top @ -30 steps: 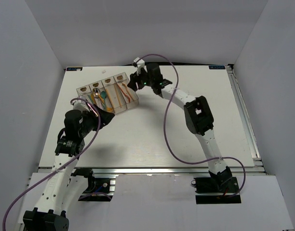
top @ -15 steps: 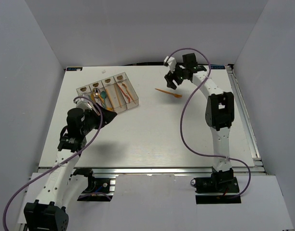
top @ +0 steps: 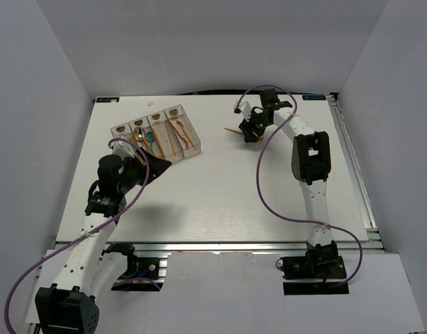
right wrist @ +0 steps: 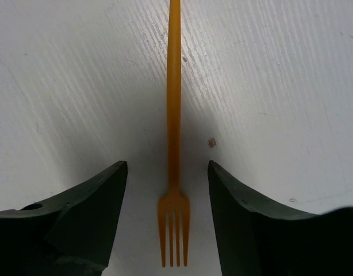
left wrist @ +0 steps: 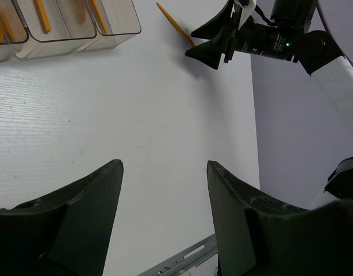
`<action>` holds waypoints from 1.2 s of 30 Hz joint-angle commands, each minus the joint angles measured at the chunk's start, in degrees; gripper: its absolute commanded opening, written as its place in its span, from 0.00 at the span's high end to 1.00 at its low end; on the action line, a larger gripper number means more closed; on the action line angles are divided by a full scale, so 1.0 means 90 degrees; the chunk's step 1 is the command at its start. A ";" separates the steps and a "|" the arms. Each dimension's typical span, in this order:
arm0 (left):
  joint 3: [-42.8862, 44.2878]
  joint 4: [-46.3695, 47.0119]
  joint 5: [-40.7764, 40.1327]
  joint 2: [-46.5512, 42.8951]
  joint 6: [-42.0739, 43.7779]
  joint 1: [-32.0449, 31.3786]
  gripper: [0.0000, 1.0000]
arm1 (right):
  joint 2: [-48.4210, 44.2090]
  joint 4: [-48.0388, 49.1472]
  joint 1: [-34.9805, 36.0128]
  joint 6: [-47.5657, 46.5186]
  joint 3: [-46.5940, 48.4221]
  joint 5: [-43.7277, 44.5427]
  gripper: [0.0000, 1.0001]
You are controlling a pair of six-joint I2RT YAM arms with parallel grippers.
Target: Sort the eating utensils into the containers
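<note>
R gripper (top: 251, 129): fingers apart, straddling thin orange plastic fork (right wrist: 174, 115), no grip yet. Fork flat on white tabletop (top: 220, 195), handle centred btwn jaws, prob. set up for pinch. L gripper (left wrist: 165, 167): apart, empty, parked nr four joined clear-plastic bins (left wrist: 122, 23), well apart from fork. Bins hold other orange utensils (left wrist: 41, 14).

open table (right wrist: 280, 86) flanking fork (right wrist: 173, 115), containers (top: 191, 149) well apart
</note>
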 commanded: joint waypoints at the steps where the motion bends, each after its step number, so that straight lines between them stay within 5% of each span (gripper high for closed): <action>1: -0.0088 0.0277 0.0223 0.0060 -0.0251 0.0010 0.29 | 0.0201 0.0047 -0.0012 -0.0217 0.0304 0.0125 0.42; 7: -0.0127 0.0677 0.0380 0.0245 -0.0544 0.0000 0.29 | 0.0260 -0.0021 -0.0031 -0.0373 0.0226 0.0057 0.76; 13: -0.0215 0.1165 0.0497 0.0606 -0.1158 0.0000 0.30 | -0.0061 -0.0148 -0.0090 -0.0433 -0.0134 -0.0439 1.00; 17: -0.0167 0.1624 0.0410 0.1211 -0.1541 -0.0185 0.30 | -0.0764 0.0056 -0.0080 0.0259 -0.0739 -0.1269 1.00; 21: 0.0350 0.1771 -0.0049 0.2216 -0.1804 -0.0847 0.30 | -0.1593 0.0408 0.0017 0.2130 -0.1209 -0.2157 1.00; 28: 0.1502 0.2220 -0.0225 0.4227 -0.2107 -0.1416 0.32 | -0.2552 0.1667 0.0456 0.4915 -0.2302 -0.2218 1.00; 36: 0.2412 0.2523 -0.0108 0.5196 -0.2293 -0.1689 0.32 | -0.2865 0.2195 0.0857 0.6423 -0.2928 -0.2404 1.00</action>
